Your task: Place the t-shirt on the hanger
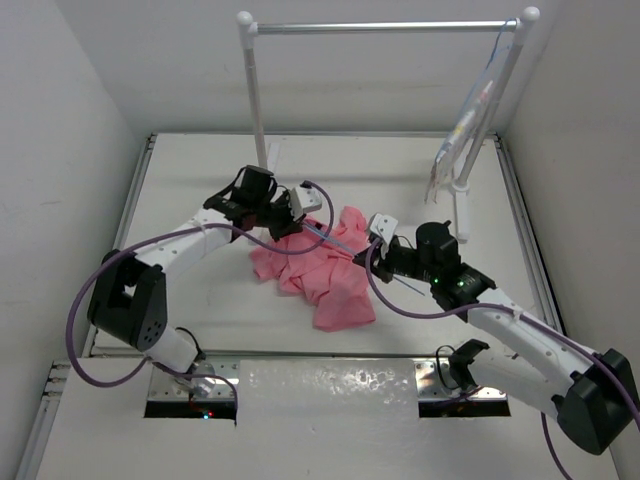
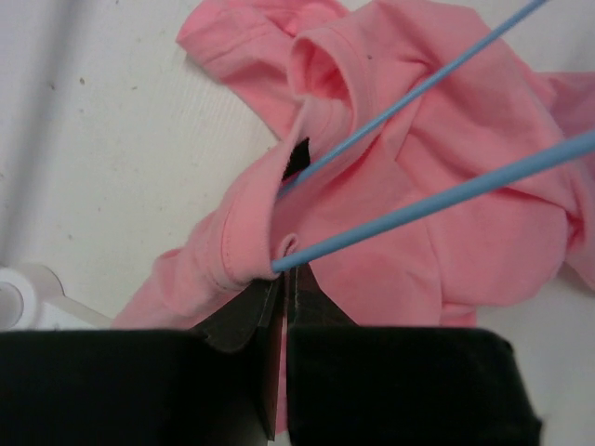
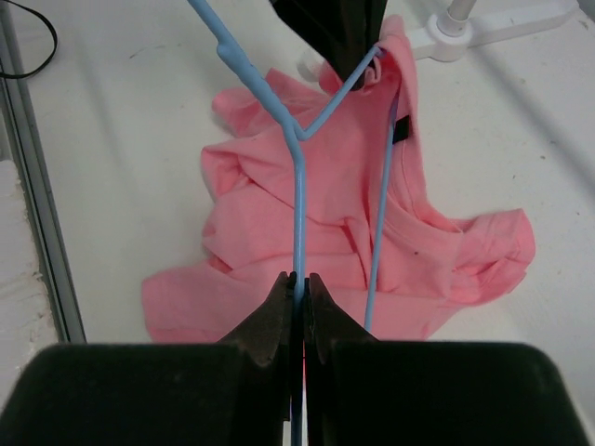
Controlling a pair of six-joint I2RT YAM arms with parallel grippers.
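Note:
The salmon-pink t-shirt (image 1: 315, 270) lies crumpled on the white table between my arms. The thin blue hanger (image 1: 335, 238) spans the gap between both grippers. My left gripper (image 1: 298, 222) is shut on the shirt's collar (image 2: 251, 242); one shoulder end of the hanger (image 2: 437, 195) is tucked inside that neck opening, right at the jaw tips (image 2: 282, 271). My right gripper (image 1: 368, 250) is shut on the hanger's wire (image 3: 299, 204) near its hook stem (image 3: 299, 279). The hanger sits slightly above the shirt (image 3: 316, 232). The hook is hidden.
A white clothes rack with a metal bar (image 1: 380, 27) stands at the back; a pale printed item (image 1: 468, 125) hangs at its right end. The rack's foot (image 3: 502, 19) is behind the shirt. A metal rail (image 3: 37, 204) edges the table. A translucent sheet (image 1: 325, 395) lies at the front.

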